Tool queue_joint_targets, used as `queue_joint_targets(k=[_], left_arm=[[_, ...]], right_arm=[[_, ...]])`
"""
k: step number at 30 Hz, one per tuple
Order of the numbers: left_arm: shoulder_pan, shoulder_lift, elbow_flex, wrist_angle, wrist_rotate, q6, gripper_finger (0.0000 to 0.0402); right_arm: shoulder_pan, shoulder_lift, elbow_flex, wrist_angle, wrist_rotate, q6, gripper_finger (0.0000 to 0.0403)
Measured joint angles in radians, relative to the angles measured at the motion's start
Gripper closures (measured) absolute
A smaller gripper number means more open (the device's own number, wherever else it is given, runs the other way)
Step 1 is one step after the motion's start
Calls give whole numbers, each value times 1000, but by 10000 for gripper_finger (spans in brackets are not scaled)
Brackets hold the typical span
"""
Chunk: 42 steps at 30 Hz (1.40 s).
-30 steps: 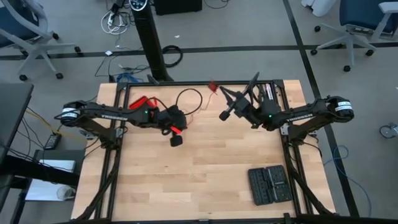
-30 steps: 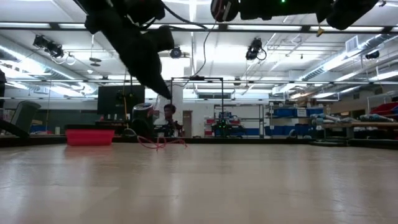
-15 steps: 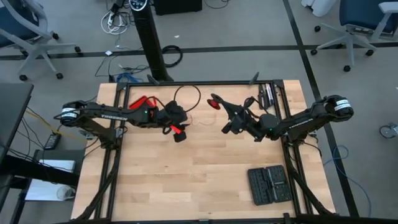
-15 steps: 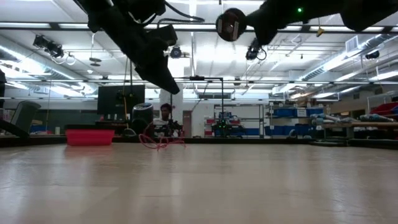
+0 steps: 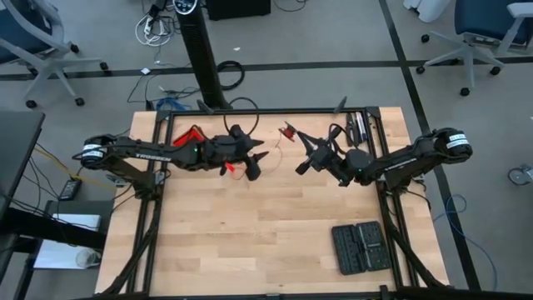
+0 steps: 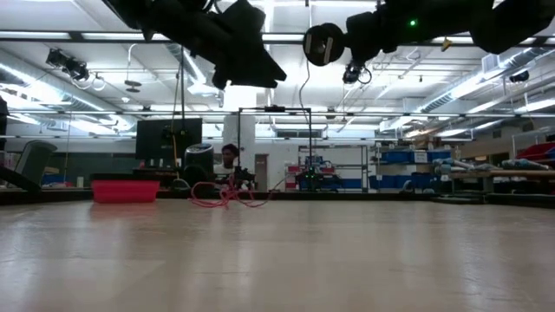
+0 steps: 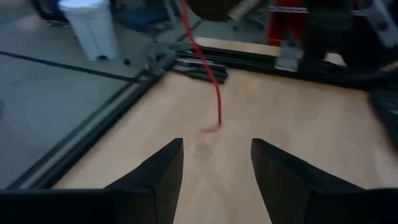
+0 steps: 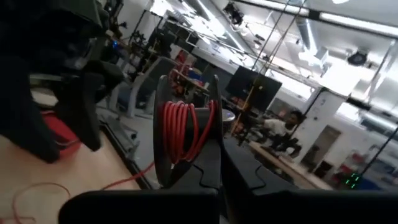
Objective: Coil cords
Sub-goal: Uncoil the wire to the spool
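Two claws of mine are working over the far half of the table (image 5: 275, 242). Item one: my left gripper (image 5: 256, 163) is hovering above the wood near the far edge, its fingers (image 7: 155, 180) standing apart with nothing between them. Item two: the red wire (image 7: 211, 81) is hanging in front of those fingers and trailing onto the boards, loose loops lying by the far rail (image 6: 227, 196). Item three: my right gripper (image 5: 301, 167) is raised mid-table, jaws pressed together on a dark spool (image 8: 186, 140) wound with turns of the same wire. Lettering is showing white on both arms from above, probably the maker's name, too small for me to read. Also present: a red box (image 6: 125, 190) at the far left edge; an open black tool case (image 5: 360, 247) near right.
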Motion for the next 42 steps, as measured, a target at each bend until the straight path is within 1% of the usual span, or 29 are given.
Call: queue_joint_targets(k=[5, 12, 17, 19, 21, 23, 26, 27, 32, 35, 37, 40, 42], left_arm=[[0, 63, 0, 109, -13, -3, 209], [0, 159, 0, 211, 9, -23, 209], [0, 176, -1, 219, -11, -18, 216], [0, 175, -1, 231, -28, 9, 228], [0, 174, -1, 234, -47, 38, 250], [0, 172, 4, 228, -49, 60, 291], [0, 171, 4, 207, -32, 86, 376], [0, 171, 4, 204, -28, 87, 387], [0, 171, 4, 213, -11, 84, 398], [-2, 171, 5, 247, 87, 78, 399], [-15, 171, 5, 265, 134, 80, 400], [-30, 152, 5, 249, 129, 125, 400], [-37, 123, 5, 231, 95, 160, 400]], right_arm=[[-7, 0, 0, -20, -69, 86, 403], [-8, 0, 0, -20, -78, 86, 403], [-8, 0, 0, -28, -78, 83, 403], [-8, 0, 0, -34, -79, 85, 403], [-8, 0, 0, -36, -79, 86, 403], [-8, 0, 0, -39, -79, 86, 403], [-8, 0, 0, -44, -71, 85, 403], [-8, 0, 0, -46, -63, 83, 403], [-12, 0, 0, -65, -43, 78, 403], [-33, 0, 0, -92, -7, 77, 403], [-44, 0, 0, -126, -9, 66, 403], [-53, 0, 0, -201, -42, 50, 403], [-55, 0, 1, -254, -41, 10, 403]])
